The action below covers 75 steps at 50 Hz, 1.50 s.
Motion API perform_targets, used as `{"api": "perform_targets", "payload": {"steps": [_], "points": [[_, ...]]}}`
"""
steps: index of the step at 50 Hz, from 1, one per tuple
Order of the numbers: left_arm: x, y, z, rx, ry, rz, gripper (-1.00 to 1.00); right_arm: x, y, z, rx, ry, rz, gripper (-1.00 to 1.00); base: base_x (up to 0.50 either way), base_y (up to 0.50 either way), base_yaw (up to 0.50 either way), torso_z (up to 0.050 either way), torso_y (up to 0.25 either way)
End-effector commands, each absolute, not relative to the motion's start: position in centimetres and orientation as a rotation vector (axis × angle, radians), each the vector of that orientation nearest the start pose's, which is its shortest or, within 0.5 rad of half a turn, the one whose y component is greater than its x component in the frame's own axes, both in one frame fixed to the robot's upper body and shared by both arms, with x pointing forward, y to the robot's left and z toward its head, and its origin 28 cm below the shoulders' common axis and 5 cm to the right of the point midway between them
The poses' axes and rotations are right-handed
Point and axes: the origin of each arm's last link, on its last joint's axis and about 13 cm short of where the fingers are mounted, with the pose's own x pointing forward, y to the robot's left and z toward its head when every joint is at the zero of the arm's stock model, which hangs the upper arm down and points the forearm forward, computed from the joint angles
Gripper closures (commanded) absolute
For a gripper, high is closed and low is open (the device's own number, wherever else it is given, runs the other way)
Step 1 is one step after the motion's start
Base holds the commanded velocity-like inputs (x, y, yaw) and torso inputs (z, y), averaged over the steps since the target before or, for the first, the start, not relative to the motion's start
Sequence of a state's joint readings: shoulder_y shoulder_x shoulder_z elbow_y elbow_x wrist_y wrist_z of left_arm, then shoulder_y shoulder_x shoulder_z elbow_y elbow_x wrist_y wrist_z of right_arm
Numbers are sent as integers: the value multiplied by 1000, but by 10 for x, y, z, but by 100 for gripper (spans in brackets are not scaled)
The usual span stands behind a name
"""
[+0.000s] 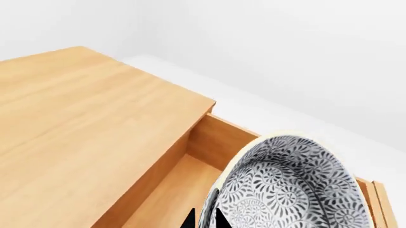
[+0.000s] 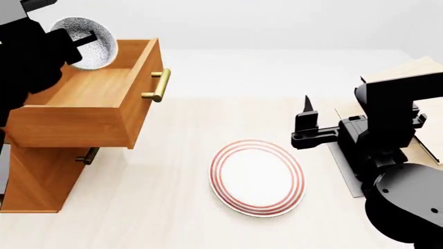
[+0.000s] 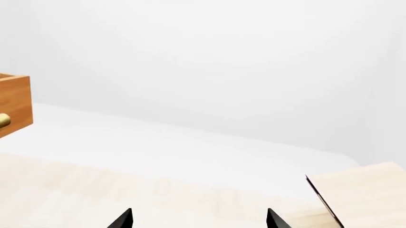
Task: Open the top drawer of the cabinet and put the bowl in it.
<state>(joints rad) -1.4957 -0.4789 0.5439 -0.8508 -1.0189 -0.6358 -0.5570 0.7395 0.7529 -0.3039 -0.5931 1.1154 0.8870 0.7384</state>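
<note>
An orange-brown wooden cabinet (image 2: 41, 176), boxy with visible grain, stands at the left of the head view. Its top drawer (image 2: 90, 111) is pulled out, a deep open box with a smooth bare wooden floor and a brass bar handle (image 2: 159, 85) on its front. A darker handle (image 2: 88, 155) of a lower drawer shows beneath it.

The left end effector (image 2: 82, 40), black and angular, pinches the rim of the bowl (image 2: 86, 41) and holds it tilted on its side above the back of the open drawer. The bowl is small, round and deep, with a cream rim and a fine blue-grey floral pattern; the left wrist view shows it above the drawer cavity, not resting on the wood.

On the pale wood surface (image 2: 173, 207) lies a flat white plate (image 2: 258, 177) with red rings, well apart from the cabinet. The right end effector (image 3: 199, 219) hangs beyond the plate, fingers spread and holding nothing. A pale wooden panel (image 3: 362, 194) sits at the far right.
</note>
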Motion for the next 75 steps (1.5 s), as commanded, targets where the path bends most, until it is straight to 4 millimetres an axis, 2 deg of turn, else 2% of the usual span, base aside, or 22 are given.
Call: {"api": "perform_targets", "payload": {"steps": [1,24,47,67,75], "points": [[400,315,291,-259,188,445,100,237,-136,229,-168,-34,34,-100,0,0,0,0,0],[406,318,276,-278,225,460,100,239,-133,232,-179,-33,41,-100,0,0,0,0,1],[416,316,282,-294,235,488,100,241,-133,231,-180,-30,43,-100,0,0,0,0,0],[417,313,259,-288,288,503,100,245,-133,225,-172,-18,42,-100,0,0,0,0,1],[417,314,259,-291,289,505,100,246,-133,224,-171,-15,41,-100,0,0,0,0,0]]}}
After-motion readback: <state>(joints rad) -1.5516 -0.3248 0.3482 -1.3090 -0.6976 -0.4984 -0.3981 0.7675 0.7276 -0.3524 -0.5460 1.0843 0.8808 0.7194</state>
